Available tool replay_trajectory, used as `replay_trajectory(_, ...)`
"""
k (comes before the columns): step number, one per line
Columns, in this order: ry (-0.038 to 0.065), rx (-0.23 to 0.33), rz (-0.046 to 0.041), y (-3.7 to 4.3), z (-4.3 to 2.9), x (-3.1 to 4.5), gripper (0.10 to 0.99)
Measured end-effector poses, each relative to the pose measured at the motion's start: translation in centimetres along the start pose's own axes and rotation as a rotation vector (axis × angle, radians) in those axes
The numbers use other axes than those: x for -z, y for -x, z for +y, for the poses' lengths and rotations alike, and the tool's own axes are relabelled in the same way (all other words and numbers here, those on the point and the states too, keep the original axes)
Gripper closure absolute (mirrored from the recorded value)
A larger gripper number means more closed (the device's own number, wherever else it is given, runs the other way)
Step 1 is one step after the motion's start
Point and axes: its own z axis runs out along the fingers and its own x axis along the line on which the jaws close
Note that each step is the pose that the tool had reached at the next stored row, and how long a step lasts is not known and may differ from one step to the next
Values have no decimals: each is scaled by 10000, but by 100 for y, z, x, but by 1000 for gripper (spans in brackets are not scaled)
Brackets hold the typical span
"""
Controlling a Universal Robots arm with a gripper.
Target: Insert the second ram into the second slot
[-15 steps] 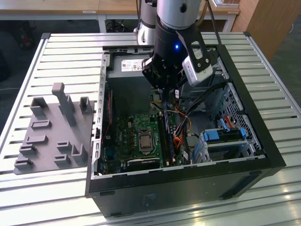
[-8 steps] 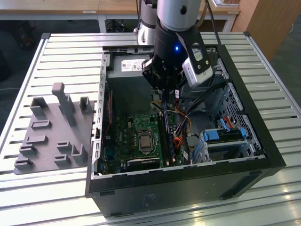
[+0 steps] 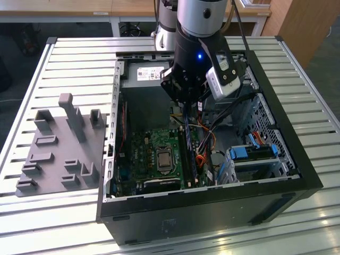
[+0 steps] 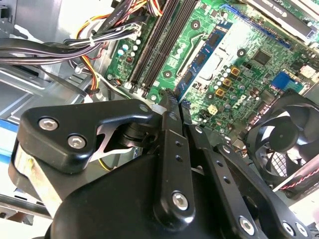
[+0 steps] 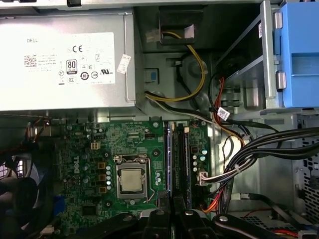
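Here's the ram (image 4: 199, 64): a thin blue board with small dark chips on its face. In the first wrist view the ram (image 5: 168, 164) shows almost edge-on. Its long axis runs in line with the black slots (image 5: 187, 159), one end at the jaws, the other pointing away from them. Level or tipped, and touching a slot or not, I cannot tell. In the exterior view it's just right of frame centre, a dark strip running down from beneath the gripper (image 3: 187, 114). Jaws are clenched on the ram's near end. The processor (image 5: 130, 180) lies to the exterior view's left of the slots, on the green motherboard (image 3: 143, 154), in the open case (image 3: 212, 212) on the slatted worktop (image 3: 79, 58).
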Motion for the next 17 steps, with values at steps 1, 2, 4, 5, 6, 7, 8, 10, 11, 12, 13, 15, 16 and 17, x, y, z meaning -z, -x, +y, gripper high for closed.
replay_trajectory(1, -1, 0, 0, 0, 0, -3, 949)
replay_trajectory(2, 0, 0, 0, 0, 0, -6, 949)
replay_trajectory(4, -1, 0, 0, 0, -1, -12, 949)
replay_trajectory(5, -1, 0, 0, 0, -1, -14, 949)
replay_trajectory(6, -2, 0, 0, 0, -1, -16, 949)
replay_trajectory(7, -2, 0, 0, 0, -2, -18, 949)
replay_trajectory(8, -2, -1, 0, 0, -2, -20, 949)
replay_trajectory(10, 0, 0, 0, 0, -3, -25, 949)
replay_trajectory(11, -1, 0, 0, 0, -4, -26, 949)
replay_trajectory(12, -1, 0, 0, 0, -7, -41, 949)
replay_trajectory(13, 0, 0, 0, 0, -7, -54, 949)
replay_trajectory(15, -1, 0, 0, 0, -8, -58, 949)
replay_trajectory(16, -1, 0, 0, 0, -8, -60, 949)
replay_trajectory(17, 0, 0, 0, 0, -8, -62, 949)
